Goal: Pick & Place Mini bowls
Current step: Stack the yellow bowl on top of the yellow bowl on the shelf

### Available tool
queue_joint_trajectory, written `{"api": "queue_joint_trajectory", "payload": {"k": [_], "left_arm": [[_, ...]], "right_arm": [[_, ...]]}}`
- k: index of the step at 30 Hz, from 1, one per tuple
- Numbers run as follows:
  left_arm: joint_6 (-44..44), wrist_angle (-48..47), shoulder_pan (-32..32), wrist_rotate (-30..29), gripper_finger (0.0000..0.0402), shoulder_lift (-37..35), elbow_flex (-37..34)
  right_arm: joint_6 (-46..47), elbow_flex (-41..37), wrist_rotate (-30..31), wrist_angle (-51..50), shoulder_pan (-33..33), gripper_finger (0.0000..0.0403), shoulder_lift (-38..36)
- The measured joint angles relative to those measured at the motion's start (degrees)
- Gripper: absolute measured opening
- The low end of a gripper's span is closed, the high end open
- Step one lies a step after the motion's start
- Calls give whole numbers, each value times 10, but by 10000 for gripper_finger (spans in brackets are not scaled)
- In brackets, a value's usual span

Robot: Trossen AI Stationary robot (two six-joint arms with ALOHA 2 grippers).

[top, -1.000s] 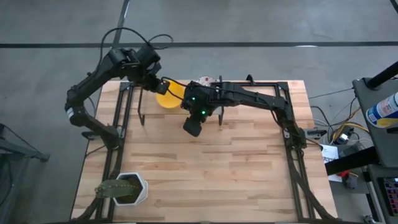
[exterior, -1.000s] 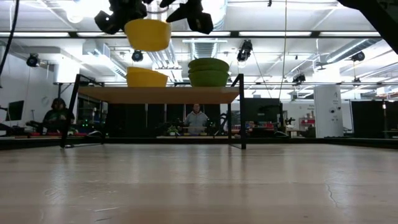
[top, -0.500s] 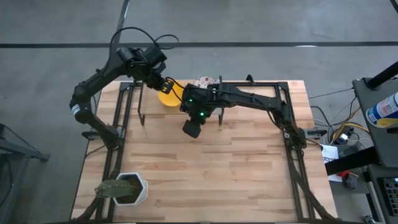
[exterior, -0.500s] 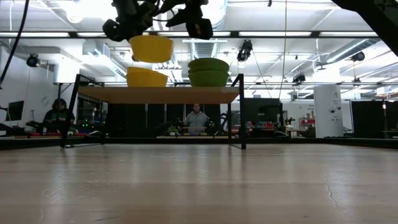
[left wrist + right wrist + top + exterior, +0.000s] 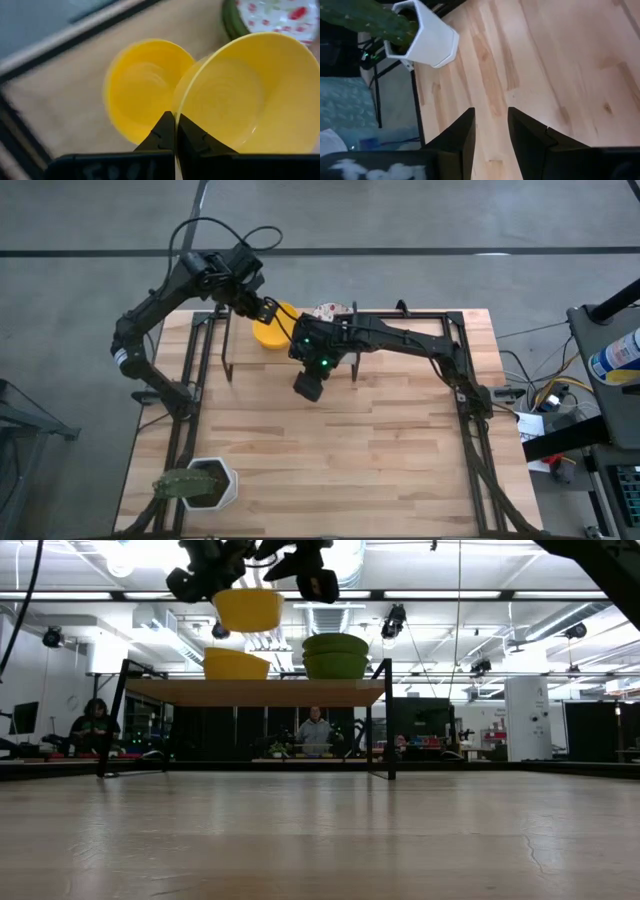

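Yellow bowl (image 5: 247, 608), plain: being carried in the air above the shelf (image 5: 255, 691) at the counter's (image 5: 330, 450) far edge, pinched by its rim in the left gripper (image 5: 174, 131), whose fingers are closed tight on the wall in the left wrist view. Over the last second it has been travelling rightward and slightly down in the low view, from above the shelf's left part toward the middle. It is hanging clear of everything, touching nothing but the gripper.

Second yellow bowl (image 5: 236, 664): sitting on the shelf just below and a little left of the carried one; unmoved.

Green bowls (image 5: 335, 655): stacked on the shelf to the right; unmoved. In the left wrist view a speckled bowl (image 5: 280, 14) is showing inside a green rim.

Right gripper (image 5: 490, 131): hovering empty over bare counter near the shelf, fingers parted slightly, holding nothing; barely changed in the past second.

Cactus pot (image 5: 212, 483): standing at the counter's near left corner, well apart from the work.

Judgement: the carry is under way, the placing not yet done. The rightward drift suggests a spot on or beside the resting yellow bowl or the green stack; which one cannot be told. The thin rim grip makes tilting the likely risk on lowering.
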Motion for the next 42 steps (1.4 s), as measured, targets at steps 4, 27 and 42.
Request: {"api": "queue_joint_trajectory", "payload": {"k": [4,27,42], "left_arm": [[-24,2,-14,46,0,-6,0],[-98,171,-229,196,0,-156,-3],[-228,102,-339,123,0,-171,-4]], "right_arm": [[-21,0,-4,7,2,109,0],[-168,-1,178,118,25,92,-315],[-154,-12,198,116,24,84,-417]]}}
